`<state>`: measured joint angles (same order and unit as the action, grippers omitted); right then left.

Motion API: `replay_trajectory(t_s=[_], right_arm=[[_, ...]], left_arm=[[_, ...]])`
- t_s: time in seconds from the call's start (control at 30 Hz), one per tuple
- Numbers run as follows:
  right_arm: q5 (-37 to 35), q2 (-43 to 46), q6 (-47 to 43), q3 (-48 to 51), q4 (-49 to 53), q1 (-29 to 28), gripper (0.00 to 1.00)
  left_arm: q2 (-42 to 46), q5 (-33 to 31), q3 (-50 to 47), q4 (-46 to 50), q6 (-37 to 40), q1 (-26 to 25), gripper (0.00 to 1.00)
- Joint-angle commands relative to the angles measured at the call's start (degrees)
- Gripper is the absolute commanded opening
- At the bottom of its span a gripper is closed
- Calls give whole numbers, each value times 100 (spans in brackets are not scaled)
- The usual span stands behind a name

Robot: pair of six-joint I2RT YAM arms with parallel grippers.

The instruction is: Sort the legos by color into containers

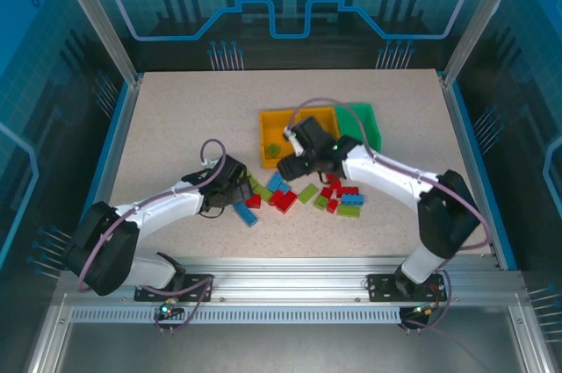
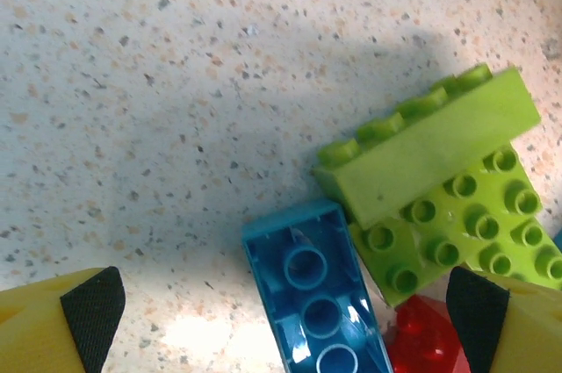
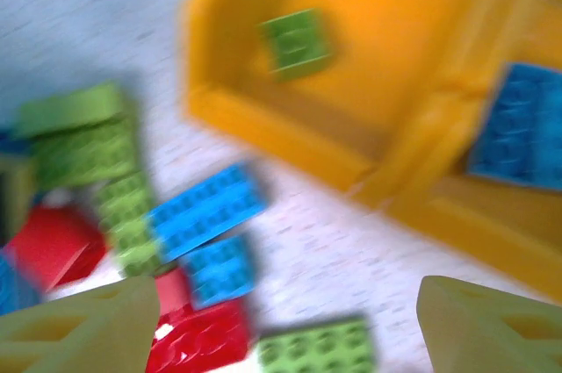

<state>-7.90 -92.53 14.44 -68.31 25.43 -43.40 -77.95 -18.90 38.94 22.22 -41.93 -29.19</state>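
Note:
Red, blue and lime legos lie in a loose pile (image 1: 303,196) in front of the containers. My left gripper (image 1: 239,200) hangs open at the pile's left end. Between its fingers (image 2: 88,312) an upside-down blue lego (image 2: 316,294) lies on the table, with two lime legos (image 2: 430,154) and a red one (image 2: 426,338) beside it. My right gripper (image 1: 290,165) is open and empty above the pile by the left orange bin (image 1: 279,123). That bin (image 3: 228,101) holds one green lego (image 3: 297,42). The neighbouring orange bin (image 3: 457,215) holds a blue lego (image 3: 518,127).
The green bin (image 1: 367,127) stands at the right end of the row. The right arm crosses over the middle bin. Below the right gripper lie blue legos (image 3: 206,211), red ones (image 3: 198,338) and green ones (image 3: 316,351). Bare tabletop (image 1: 176,118) extends to the left.

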Motion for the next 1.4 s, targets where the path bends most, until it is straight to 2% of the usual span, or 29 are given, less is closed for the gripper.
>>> replay_trajectory(t_s=[0.0,0.13,0.37,0.53,0.8,0.97,1.2,1.37], right_arm=[[56,260,25,618,-671,-446,77],[197,77,441,886,-1091,-1117,74],[59,-854,516,331,-856,-1985,75],[-60,-1337,550,-102,-557,-2241,75],[-98,-2064,442,-730,-213,-2261,73],[-199,-2350,384,-949,-46,-2252,64],[-329,-2085,437,-739,-94,-2258,40],[-364,-1560,429,-515,-143,-2265,33]], left_arm=[[-37,-166,166,268,97,293,99],[149,13,15,137,97,618,99],[394,333,-198,57,139,1044,99],[447,347,-260,79,176,1108,99],[569,314,-334,74,183,1129,99],[688,290,-387,114,203,1195,99],[782,296,-457,124,215,1262,99],[797,270,-466,151,246,1267,99]])
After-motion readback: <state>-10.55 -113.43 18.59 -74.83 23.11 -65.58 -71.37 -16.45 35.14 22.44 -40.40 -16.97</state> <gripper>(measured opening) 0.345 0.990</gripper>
